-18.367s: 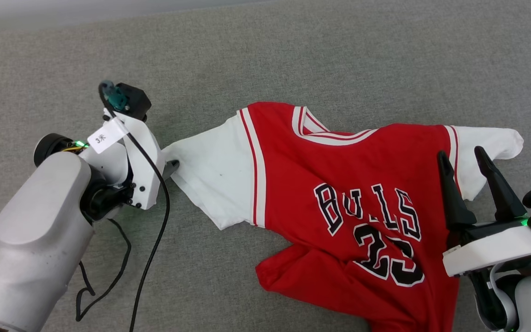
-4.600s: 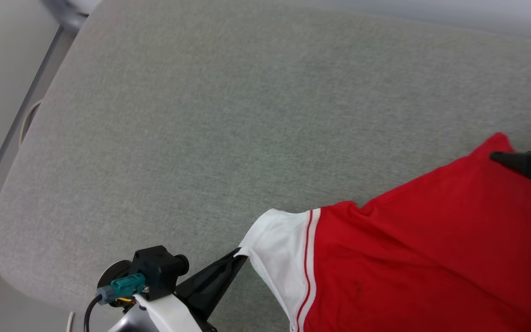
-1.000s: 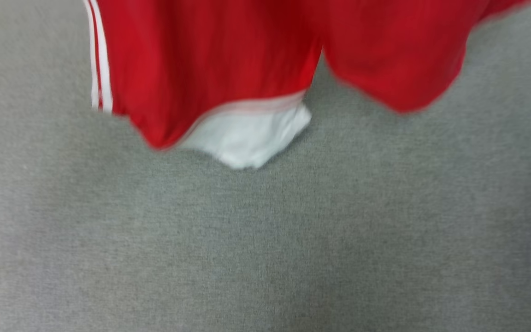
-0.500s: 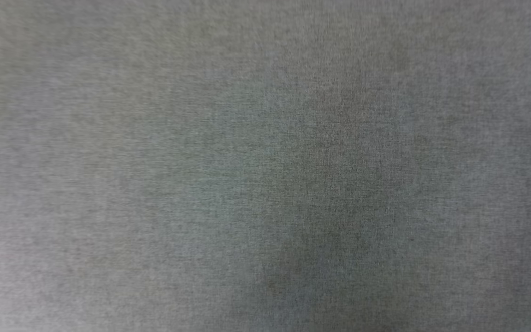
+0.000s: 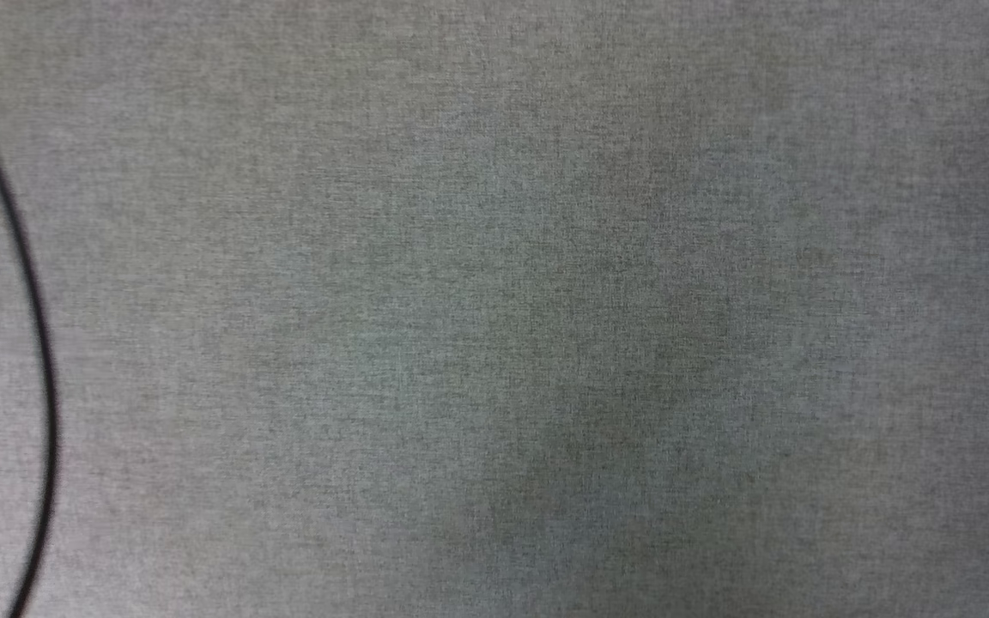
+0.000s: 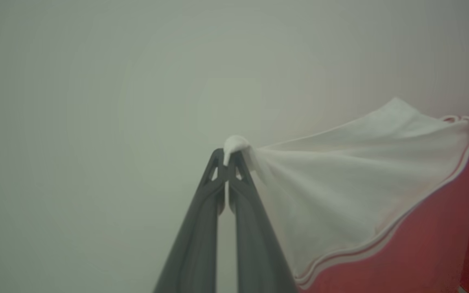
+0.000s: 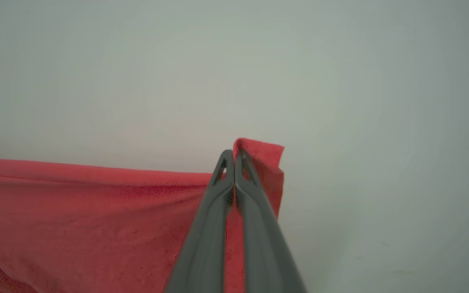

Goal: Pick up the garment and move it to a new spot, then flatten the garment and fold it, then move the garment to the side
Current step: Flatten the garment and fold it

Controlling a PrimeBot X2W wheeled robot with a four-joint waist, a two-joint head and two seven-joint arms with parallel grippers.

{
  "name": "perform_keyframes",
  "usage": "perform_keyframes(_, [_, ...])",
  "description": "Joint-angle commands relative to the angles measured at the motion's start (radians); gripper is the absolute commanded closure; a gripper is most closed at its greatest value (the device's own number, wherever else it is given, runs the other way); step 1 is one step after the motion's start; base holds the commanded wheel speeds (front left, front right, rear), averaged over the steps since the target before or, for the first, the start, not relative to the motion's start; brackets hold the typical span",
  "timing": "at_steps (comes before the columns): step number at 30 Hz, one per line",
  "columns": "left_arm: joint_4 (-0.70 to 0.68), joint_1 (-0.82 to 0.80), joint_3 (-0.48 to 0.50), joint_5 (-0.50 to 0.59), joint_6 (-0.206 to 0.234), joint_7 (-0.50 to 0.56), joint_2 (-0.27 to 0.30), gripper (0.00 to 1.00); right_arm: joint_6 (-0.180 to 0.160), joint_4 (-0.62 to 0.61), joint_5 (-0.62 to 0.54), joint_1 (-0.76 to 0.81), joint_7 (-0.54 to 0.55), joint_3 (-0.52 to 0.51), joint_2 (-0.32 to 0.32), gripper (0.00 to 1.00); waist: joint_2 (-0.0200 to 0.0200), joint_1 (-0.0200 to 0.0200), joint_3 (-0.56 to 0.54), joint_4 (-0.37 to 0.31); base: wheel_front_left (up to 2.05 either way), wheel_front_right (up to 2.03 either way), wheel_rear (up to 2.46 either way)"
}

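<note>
Both grippers pinch the garment (image 7: 75, 215) — by my reading, mid-carry to its new spot.

The left gripper (image 6: 228, 156) has its jaws closed tight on the tip of the white sleeve (image 6: 340, 195), with a nub of cloth poking past the fingertips; the sleeve fans taut to the right of those fingers, with red body beyond it. The right gripper (image 7: 234, 156) is likewise clamped on a red corner (image 7: 265, 156), with cloth stretched away to the left of its fingers. The head view looks down on the grey cloth surface (image 5: 494, 309), where a black cable (image 5: 39, 343) curves at the left edge. Next, I judge, both arms should lower together, level and well apart — so the shirt lands spread rather than bunched; only then release.
</note>
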Motion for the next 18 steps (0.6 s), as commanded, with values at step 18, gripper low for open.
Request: perform_keyframes(18, [-0.285,0.759,0.016,-0.071,0.037,-0.039,-0.043,1.0,-0.002,0.092,0.177,0.5,-0.089,0.114,0.007,1.0,0.0,-0.0002,-0.218,0.02,0.0,0.0,0.0])
